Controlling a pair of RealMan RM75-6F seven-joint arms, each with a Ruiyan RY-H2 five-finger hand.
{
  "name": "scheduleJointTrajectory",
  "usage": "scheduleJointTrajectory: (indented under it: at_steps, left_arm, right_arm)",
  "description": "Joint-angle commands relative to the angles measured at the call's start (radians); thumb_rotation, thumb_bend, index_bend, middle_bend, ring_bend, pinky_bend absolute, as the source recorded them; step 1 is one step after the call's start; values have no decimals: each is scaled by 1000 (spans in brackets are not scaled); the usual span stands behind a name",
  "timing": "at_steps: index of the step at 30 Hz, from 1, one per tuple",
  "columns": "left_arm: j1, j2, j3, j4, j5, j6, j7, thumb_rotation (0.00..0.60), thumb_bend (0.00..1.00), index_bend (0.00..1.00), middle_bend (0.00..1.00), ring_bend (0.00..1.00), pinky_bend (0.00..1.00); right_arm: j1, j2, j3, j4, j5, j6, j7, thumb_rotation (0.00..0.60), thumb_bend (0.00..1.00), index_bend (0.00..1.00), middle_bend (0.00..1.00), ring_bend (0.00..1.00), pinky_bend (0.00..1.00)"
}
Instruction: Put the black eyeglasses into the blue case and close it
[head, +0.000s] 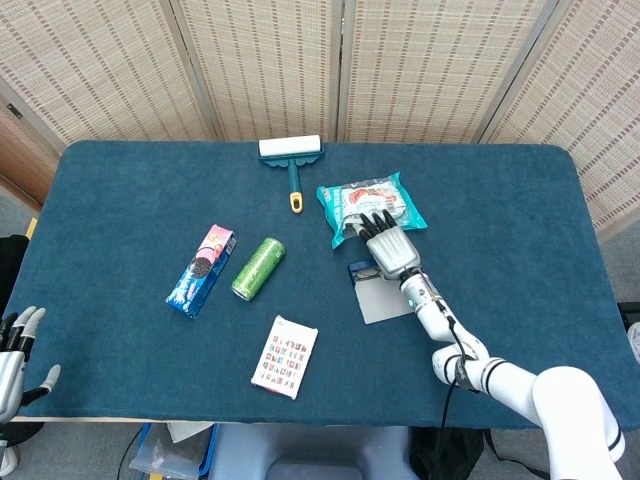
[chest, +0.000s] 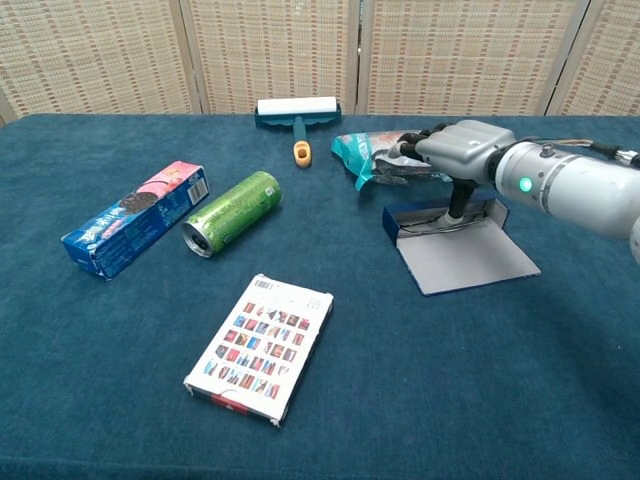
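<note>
The blue case (chest: 437, 217) lies open right of centre, its grey lid flap (chest: 468, 262) spread flat toward me. The black eyeglasses (chest: 432, 224) lie in the blue tray part, against its wall. My right hand (chest: 456, 152) hovers over the tray with its fingers stretched out above the snack bag and its thumb pointing down, touching the glasses. In the head view the right hand (head: 388, 247) covers the glasses and part of the case (head: 386, 301). My left hand (head: 14, 352) hangs empty off the table's near left corner, fingers apart.
A teal snack bag (chest: 383, 156) lies just behind the case, under the fingertips. A lint roller (chest: 297, 110) sits at the back. A green can (chest: 231, 212), a cookie box (chest: 135, 218) and a card pack (chest: 259, 346) lie to the left.
</note>
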Motion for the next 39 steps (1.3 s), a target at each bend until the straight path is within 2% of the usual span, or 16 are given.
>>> scheduleJointTrajectory:
  at_steps: [1, 10, 16, 22, 25, 30, 39]
  left_arm:
    - [0, -2, 0, 2, 0, 0, -2, 600, 307, 0, 0, 8, 0]
    - [-2, -4, 1, 6, 9, 1, -9, 600, 307, 0, 0, 8, 0]
    - [-7, -1, -2, -1, 19, 4, -7, 600, 307, 0, 0, 8, 0]
    - [-12, -3, -2, -9, 23, 1, 0, 600, 308, 0, 0, 8, 0]
    - [-16, -4, -1, -19, 29, -1, 6, 600, 308, 0, 0, 8, 0]
    - [-18, -2, -1, -30, 33, 0, 14, 600, 307, 0, 0, 8, 0]
    - [-11, 1, 5, -37, 30, 4, 17, 600, 307, 0, 0, 8, 0]
  right_arm:
    - [-5, 5, -7, -8, 1, 0, -4, 600, 157, 0, 0, 0, 0]
    - [-47, 70, -29, -116, -32, 68, 21, 600, 156, 0, 0, 0, 0]
    - [-121, 166, -62, -262, -100, 188, 67, 600, 157, 0, 0, 0, 0]
    - [-217, 256, -120, -377, -178, 316, 108, 600, 190, 0, 0, 0, 0]
    - [-261, 262, -152, -374, -211, 361, 154, 600, 225, 0, 0, 0, 0]
    - [-309, 245, -189, -331, -231, 376, 206, 600, 237, 0, 1, 0, 0]
    - [-320, 191, -197, -235, -234, 322, 245, 600, 172, 0, 0, 0, 0]
